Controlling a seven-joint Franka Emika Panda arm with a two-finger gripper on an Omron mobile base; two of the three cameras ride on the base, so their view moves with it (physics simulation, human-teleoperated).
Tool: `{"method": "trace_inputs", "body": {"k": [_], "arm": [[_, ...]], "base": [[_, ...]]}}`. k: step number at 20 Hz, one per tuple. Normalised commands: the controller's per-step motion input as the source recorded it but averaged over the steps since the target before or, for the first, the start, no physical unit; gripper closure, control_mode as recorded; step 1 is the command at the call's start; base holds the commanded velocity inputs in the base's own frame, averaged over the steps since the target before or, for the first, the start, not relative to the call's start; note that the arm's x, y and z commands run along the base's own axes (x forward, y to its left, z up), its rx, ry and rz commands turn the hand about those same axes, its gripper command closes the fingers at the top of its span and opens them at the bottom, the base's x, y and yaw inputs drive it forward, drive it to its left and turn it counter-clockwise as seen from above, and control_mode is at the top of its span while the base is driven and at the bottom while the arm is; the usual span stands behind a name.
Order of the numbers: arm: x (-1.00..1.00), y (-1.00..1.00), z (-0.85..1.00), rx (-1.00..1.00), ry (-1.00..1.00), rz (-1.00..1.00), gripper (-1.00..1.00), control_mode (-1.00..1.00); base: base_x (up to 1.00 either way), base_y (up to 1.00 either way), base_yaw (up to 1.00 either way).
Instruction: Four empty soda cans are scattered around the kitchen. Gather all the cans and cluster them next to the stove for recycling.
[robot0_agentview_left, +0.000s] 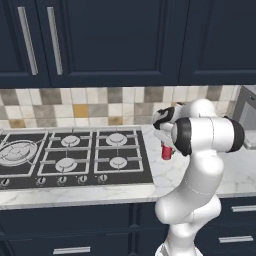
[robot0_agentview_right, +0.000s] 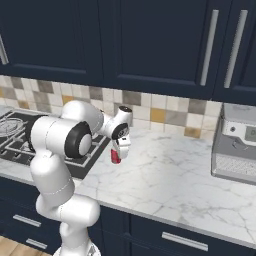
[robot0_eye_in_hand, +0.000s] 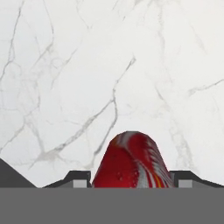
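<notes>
Since we're going left to right: the stove (robot0_agentview_left: 75, 155) takes up the left side, black cooktop with grey grates and a row of knobs along its near edge. Just right of it, over bare marble counter (robot0_agentview_right: 165, 175), the gripper (robot0_agentview_left: 166, 145) hangs with its fingers clamped on a red soda can (robot0_agentview_left: 167, 152), one on each side of the body. From the base cameras I honestly can't tell if the can's bottom touches the counter or floats a bit above.

Handling-wise I'd guess an empty can is super light and thin-walled, so it dents if squeezed hard, and the painted side looks slick. A grip across the middle of the body seems like the sane spot.

Room to work looks fine: open marble runs to the right until a steel appliance (robot0_agentview_right: 235, 147) sits well apart. Watch the near counter edge and the stove's raised rim on the left.
</notes>
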Motion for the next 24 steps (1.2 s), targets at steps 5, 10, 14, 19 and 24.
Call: {"method": "trace_inputs", "body": {"k": [5,10,14,19,24], "arm": [[0.01,0.0,-0.3,0.0,0.0,0.0,1.0,-1.0],[-0.01,0.0,-0.31,0.0,0.0,0.0,1.0,-1.0],[-0.11,0.03,-0.34,0.0,0.0,0.0,-1.0,-1.0],[-0.11,0.01,-0.23,0.0,0.0,0.0,-1.0,-1.0],[-0.08,0.0,-0.08,0.05,0.0,0.0,-1.0,-1.0]], "base": [[0.0,0.0,0.0],[0.0,0.0,0.0],[0.0,0.0,0.0],[0.0,0.0,0.0],[0.0,0.0,0.0]]}}
